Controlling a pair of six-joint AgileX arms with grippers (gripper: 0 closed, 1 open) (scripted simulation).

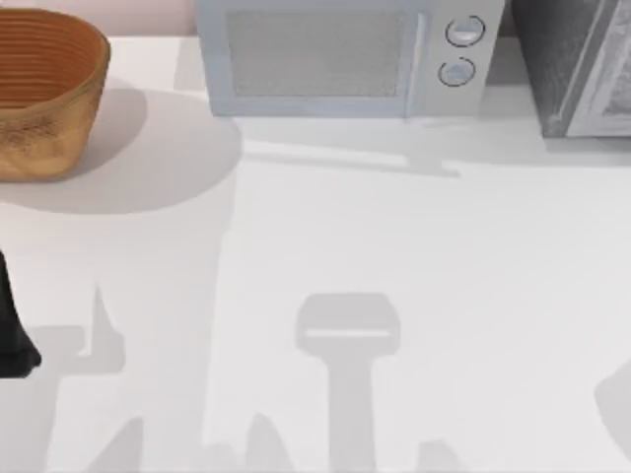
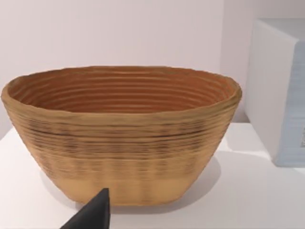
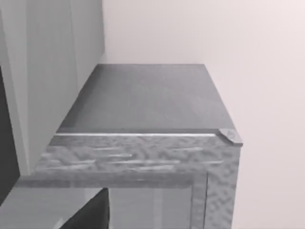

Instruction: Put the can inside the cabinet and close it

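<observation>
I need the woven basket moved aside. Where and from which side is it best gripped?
Probably the basket at its near rim, from above. It stands upright and open, and its wall looks thin enough to pinch with one finger inside and one outside, while the flaring body seems too wide to span.

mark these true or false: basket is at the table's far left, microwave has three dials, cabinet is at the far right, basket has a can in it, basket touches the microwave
The basket stands at the table's far left: true.
The microwave has three dials: false, it has two round dials.
The cabinet is at the far right: true.
The basket has a can in it: false, the left wrist view shows its inside bare.
The basket touches the microwave: false, bare table lies between them.
</observation>
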